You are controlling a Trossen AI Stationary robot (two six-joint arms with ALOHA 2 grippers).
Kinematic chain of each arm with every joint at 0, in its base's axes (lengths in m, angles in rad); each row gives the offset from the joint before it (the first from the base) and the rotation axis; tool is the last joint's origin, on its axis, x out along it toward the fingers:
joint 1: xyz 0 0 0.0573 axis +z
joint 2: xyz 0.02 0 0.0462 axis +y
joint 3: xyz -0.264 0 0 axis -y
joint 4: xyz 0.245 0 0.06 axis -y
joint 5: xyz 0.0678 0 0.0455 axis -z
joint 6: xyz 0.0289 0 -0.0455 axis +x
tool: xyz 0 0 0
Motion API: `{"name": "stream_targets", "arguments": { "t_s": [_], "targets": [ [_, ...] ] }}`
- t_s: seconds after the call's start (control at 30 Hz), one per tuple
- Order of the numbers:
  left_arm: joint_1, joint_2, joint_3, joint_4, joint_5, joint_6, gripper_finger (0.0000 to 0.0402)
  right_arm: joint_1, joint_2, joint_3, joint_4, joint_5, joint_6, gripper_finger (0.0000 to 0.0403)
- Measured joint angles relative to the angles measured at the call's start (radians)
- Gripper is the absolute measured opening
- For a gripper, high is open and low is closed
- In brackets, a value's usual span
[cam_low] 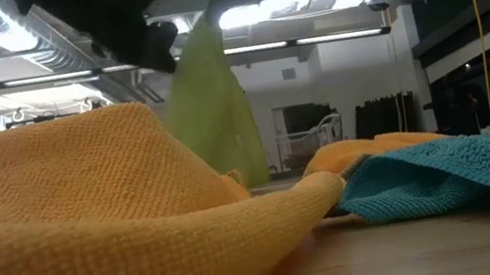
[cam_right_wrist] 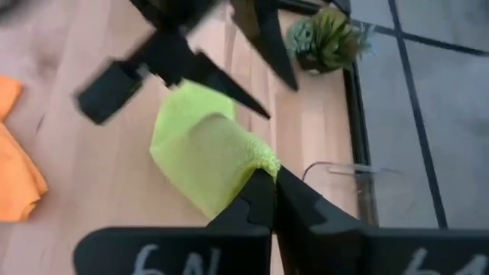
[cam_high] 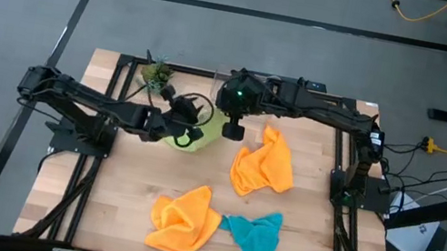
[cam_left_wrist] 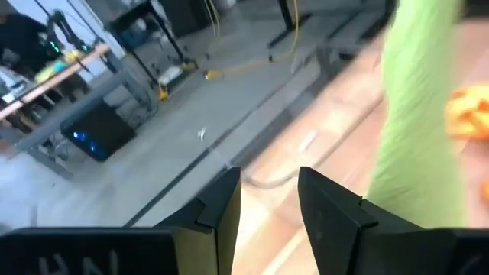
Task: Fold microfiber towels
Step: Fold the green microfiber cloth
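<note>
Table (cam_high: 295, 240): right wrist view alone shows right fingers (cam_right_wrist: 263, 195) pinching lime towel (cam_right_wrist: 206, 153).

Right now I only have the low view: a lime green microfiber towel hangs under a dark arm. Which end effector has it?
Observer: The right end effector is shut on the top edge of the lime green microfiber towel, which is lifted by that edge.
Operator: And the left one, is it gripping too?
Observer: No. The left end effector is open with nothing between its fingers, and the towel hangs just beside it.
</note>
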Motion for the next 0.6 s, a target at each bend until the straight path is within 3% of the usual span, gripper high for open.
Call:
{"name": "stream_targets", "arguments": {
  "t_s": [0.17, 0.23, 0.47, 0.6],
  "targets": [
    [0.050, 0.001, 0.000, -0.060, 0.211, -0.015, 0.0126, 0.020, -0.001, 0.144, -0.046, 0.000, -0.028, 0.0002],
    [0.063, 0.001, 0.000, -0.060, 0.247, -0.013, 0.0126, 0.030, -0.001, 0.209, -0.073, 0.047, -0.029, 0.0002],
    [-0.013, -0.055, 0.000, 0.056, 0.223, -0.007, 0.0126, 0.055, -0.005, 0.354, -0.092, 0.524, -0.023, 0.0002],
    [-0.081, -0.044, 0.000, 0.259, 0.241, 0.098, 0.0126, 0.055, -0.017, 0.350, -0.022, 0.690, 0.003, 0.0002]
  ]
}}
